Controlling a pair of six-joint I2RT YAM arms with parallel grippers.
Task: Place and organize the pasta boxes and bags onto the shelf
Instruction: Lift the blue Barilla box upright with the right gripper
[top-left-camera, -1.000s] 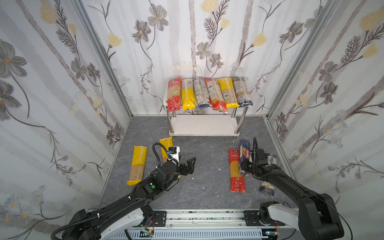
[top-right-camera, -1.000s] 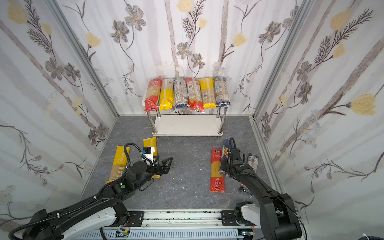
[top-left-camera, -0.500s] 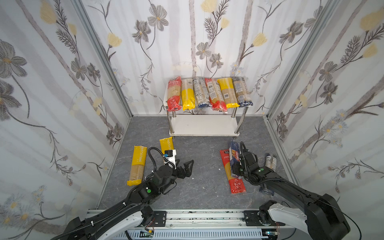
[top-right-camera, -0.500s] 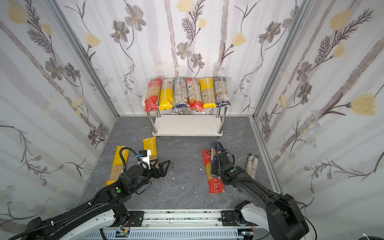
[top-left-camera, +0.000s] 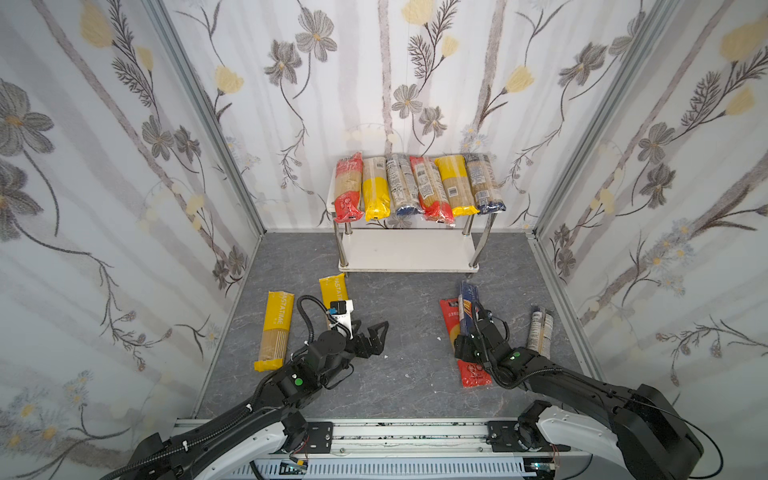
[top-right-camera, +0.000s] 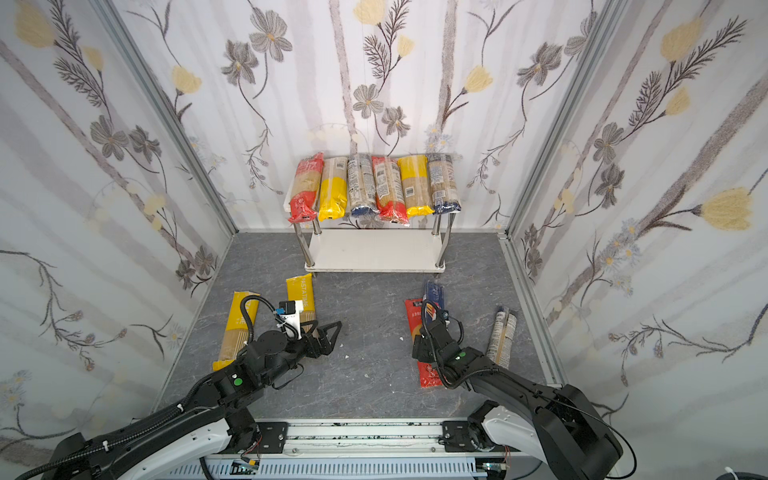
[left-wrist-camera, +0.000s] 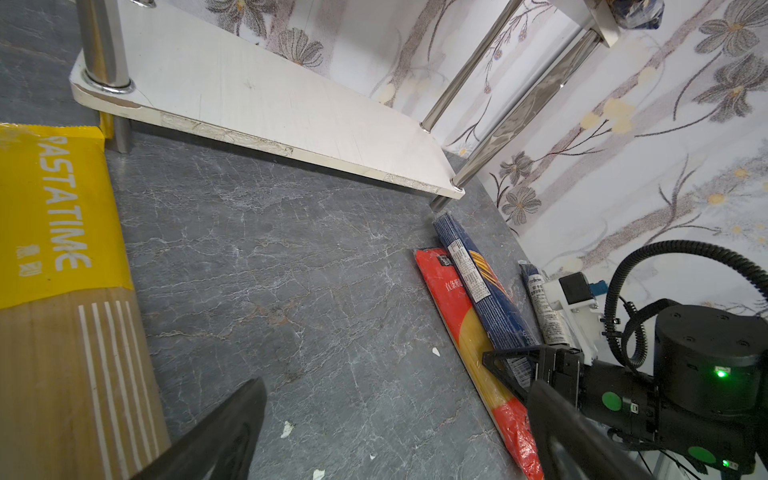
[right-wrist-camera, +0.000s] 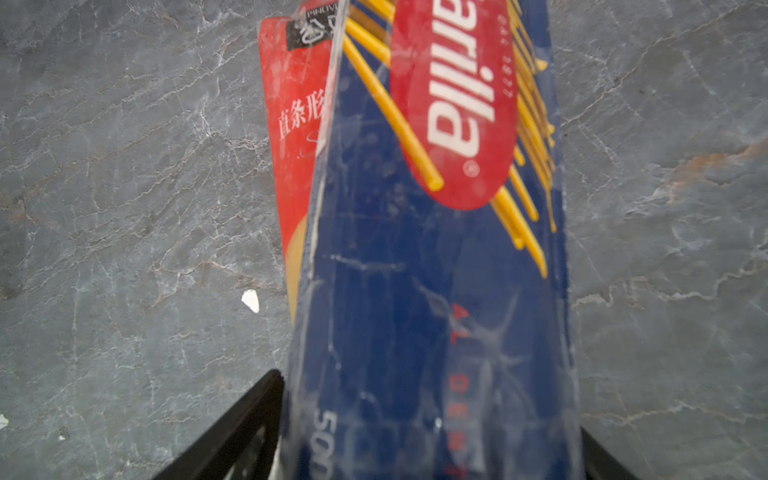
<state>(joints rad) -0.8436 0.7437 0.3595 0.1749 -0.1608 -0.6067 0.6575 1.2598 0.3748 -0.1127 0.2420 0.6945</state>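
Observation:
The shelf (top-left-camera: 407, 251) stands at the back wall with several pasta bags (top-left-camera: 419, 187) side by side on its top board; its lower board (left-wrist-camera: 249, 91) is bare. On the floor at the right, the dark blue Barilla box (top-left-camera: 466, 299) leans on a red bag (top-left-camera: 471, 370). My right gripper (top-left-camera: 467, 328) is open and straddles the box's near end (right-wrist-camera: 415, 291). A dark-ended bag (top-left-camera: 539, 332) lies further right. Two yellow bags (top-left-camera: 276, 328) (top-left-camera: 334, 289) lie at the left. My left gripper (top-left-camera: 370, 328) is open and empty, just right of them.
Floral walls close in on three sides, and an aluminium rail (top-left-camera: 399, 432) runs along the front. Small white crumbs (top-left-camera: 437, 338) dot the grey floor (top-left-camera: 407, 353) between the arms. The farther yellow bag reaches the shelf's front left leg (left-wrist-camera: 104, 45).
My right gripper dragged the Barilla box leftward against the red bag, then its jaws widened. The left arm drew back a little toward the front, its gripper staying open.

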